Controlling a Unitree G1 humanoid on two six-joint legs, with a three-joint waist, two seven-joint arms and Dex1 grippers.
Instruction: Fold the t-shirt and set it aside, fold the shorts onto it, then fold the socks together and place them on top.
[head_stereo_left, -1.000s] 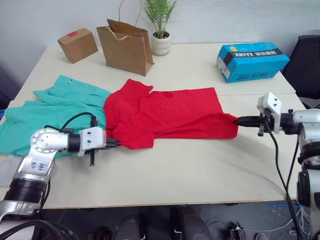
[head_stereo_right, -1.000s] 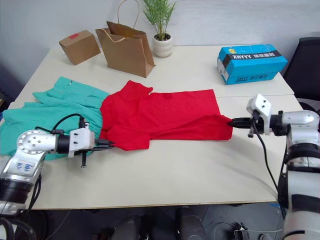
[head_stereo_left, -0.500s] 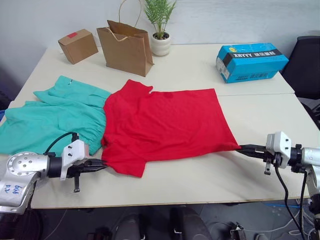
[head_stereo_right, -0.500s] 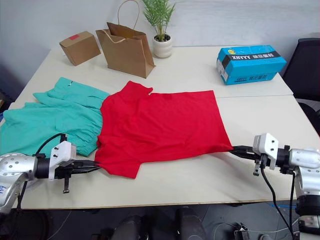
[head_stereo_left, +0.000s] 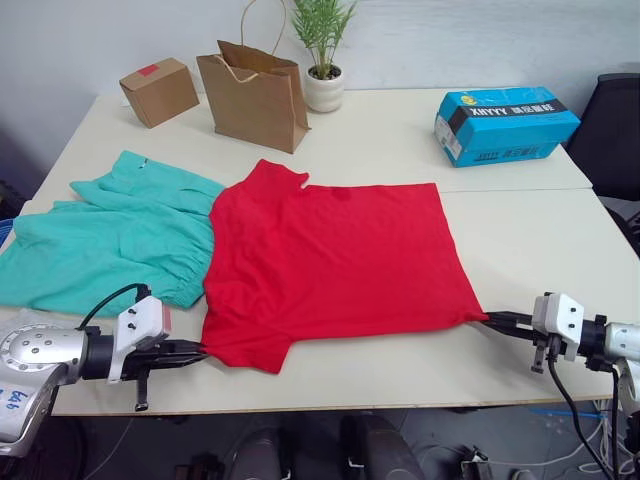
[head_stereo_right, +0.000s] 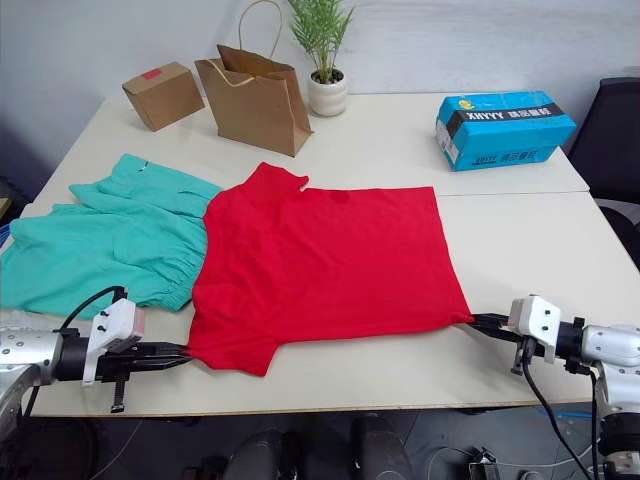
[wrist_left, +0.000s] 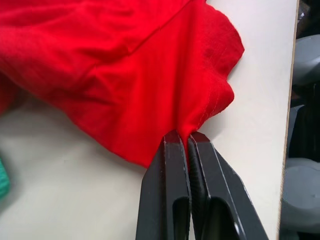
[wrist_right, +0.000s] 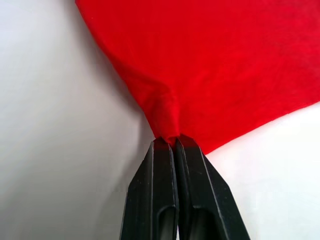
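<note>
Near desk's (head_stereo_left: 520, 250) front edge, bright red short-sleeved cotton t-shirt (head_stereo_left: 335, 265) lies spread flat btwn both grippers; left gripper (head_stereo_left: 197, 351) pinched on its front-left sleeve corner; right gripper (head_stereo_left: 493, 319) pinched on front-right hem corner; teal-green soft fabric shorts (head_stereo_left: 110, 245) touch shirt's left side.

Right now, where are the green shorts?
In the left eye view, the teal shorts lie flat on the robot's left side of the table, touching the red t-shirt's left edge, in front of the cardboard box.
</note>
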